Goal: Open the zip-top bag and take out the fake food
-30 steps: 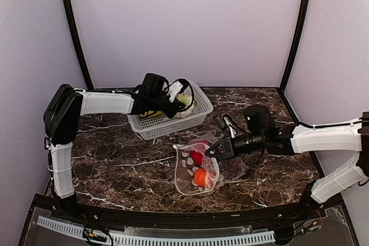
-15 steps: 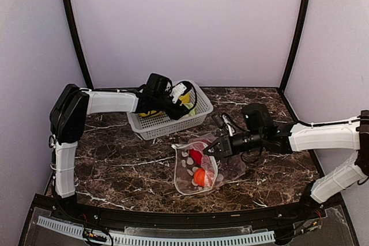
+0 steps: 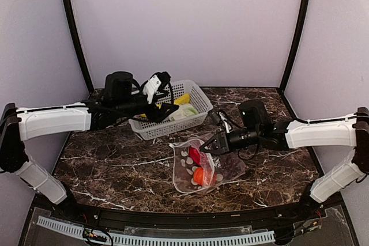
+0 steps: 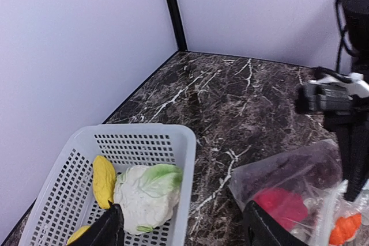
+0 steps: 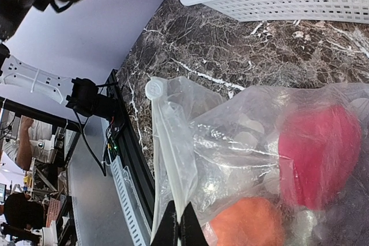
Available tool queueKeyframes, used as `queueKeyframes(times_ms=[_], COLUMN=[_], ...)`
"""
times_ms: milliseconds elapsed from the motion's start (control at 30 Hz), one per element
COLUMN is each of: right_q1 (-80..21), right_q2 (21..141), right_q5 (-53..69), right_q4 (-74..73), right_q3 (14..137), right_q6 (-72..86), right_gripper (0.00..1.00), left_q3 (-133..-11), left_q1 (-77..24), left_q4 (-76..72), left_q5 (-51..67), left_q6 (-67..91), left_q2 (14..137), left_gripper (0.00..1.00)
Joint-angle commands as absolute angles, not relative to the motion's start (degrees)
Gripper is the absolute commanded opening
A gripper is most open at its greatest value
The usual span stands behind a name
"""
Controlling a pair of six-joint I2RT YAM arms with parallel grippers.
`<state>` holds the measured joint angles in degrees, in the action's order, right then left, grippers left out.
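The zip-top bag [image 3: 196, 168] lies on the marble with a red piece [image 3: 195, 155] and an orange piece [image 3: 199, 176] of fake food inside. My right gripper [image 3: 211, 147] is shut on the bag's zip strip [image 5: 173, 165], its fingertips [image 5: 179, 230] pinched together. The red piece [image 5: 320, 154] and the orange one [image 5: 248, 223] show through the plastic. My left gripper [image 3: 167, 95] hovers open over the white basket [image 3: 167, 126], holding nothing. In the basket [image 4: 184, 159] lie a pale leafy piece [image 4: 147, 194] and two yellow pieces [image 4: 104, 180].
The basket stands at the back, left of centre, against the rear wall. Dark posts rise at both back corners. The black front rail [image 3: 173, 217] runs along the near table edge. The right arm [image 4: 346, 96] shows at the right in the left wrist view.
My left gripper opened and let the leafy piece drop into the basket, then the arm drew back to the left. The right gripper kept its hold on the bag.
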<state>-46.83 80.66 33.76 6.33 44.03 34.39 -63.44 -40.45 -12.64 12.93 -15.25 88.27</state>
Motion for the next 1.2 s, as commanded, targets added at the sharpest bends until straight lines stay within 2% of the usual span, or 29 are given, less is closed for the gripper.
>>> queueKeyframes(times_ms=[0, 133, 333, 900, 1167], right_q1=[-46.7, -46.8, -47.6, -48.9, -48.9], right_q2=[82.1, 83.1, 83.6, 83.2, 82.9], right_q5=[35.1, 35.9, 35.7, 34.9, 34.6], right_q4=[8.7, 8.7, 7.6, 7.9, 8.3], right_q3=[46.1, 47.3, 48.8, 48.1, 47.4], right_q6=[33.9, 33.4, 32.8, 33.6, 34.0], right_gripper=[0.0, 0.0, 0.0, 0.0, 0.0], left_q3=[-51.4, -42.5, -36.7, -44.0, -49.6], left_q1=[-44.9, -51.7, -57.1, -62.2, -63.8], left_q4=[-18.4, -19.0, -20.2, -24.3, -24.6], left_q5=[15.6, 15.5, 16.1, 13.3, 13.2], left_q6=[-17.4, -20.5, -23.5, -32.9, -38.5], left_q2=[78.1, 73.1, 71.4, 91.7, 100.9], left_gripper=[0.68, 0.66, 0.65, 0.67, 0.72])
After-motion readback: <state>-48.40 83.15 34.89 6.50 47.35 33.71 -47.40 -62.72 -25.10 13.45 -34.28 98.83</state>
